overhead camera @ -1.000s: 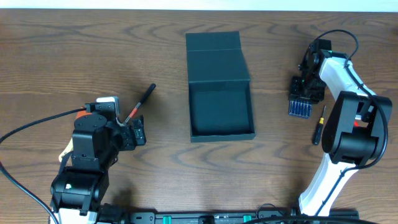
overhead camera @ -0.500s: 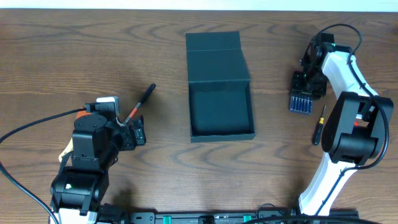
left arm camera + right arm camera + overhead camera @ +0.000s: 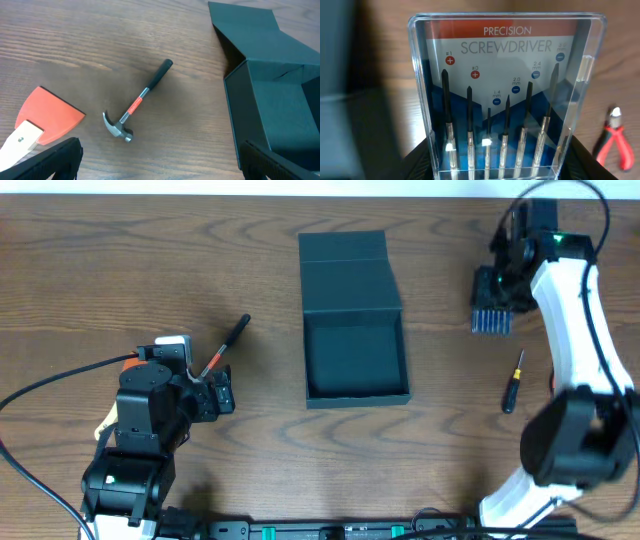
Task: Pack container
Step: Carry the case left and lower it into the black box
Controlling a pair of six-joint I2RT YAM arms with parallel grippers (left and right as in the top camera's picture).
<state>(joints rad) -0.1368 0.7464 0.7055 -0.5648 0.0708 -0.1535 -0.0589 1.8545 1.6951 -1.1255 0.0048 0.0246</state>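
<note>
1. Right gripper (image 3: pixel 497 284) is clamped on the clear precision-screwdriver case (image 3: pixel 505 95). The wrist view shows its dark fingers (image 3: pixel 422 160) pinching the case's lower edge. I judge the case to be clear of the table, though the overhead view does not settle it.
2. Left gripper (image 3: pixel 221 393) is spread wide and holds nothing. It points towards the hammer (image 3: pixel 141 100), with the orange scraper (image 3: pixel 47 117) just beside it.
3. The container (image 3: pixel 356 360) sits mid-table between the two arms, well apart from the case. It is open and empty, with its flap lid laid back towards the far edge.
4. Handling, as I judge it:
   - The container looks like stiff board, light enough to skate on the wood if bumped.
   - I would brace a side wall and leave the hinge alone.
   - The case is hard, slick plastic and could pivot in a pinch this low.
5. My right arm is stretched to the far right corner with the wrist turned down. The left arm stays folded close over its base.
6. A loose screwdriver (image 3: pixel 512 392) and red pliers (image 3: pixel 615 135) lie on the right.
</note>
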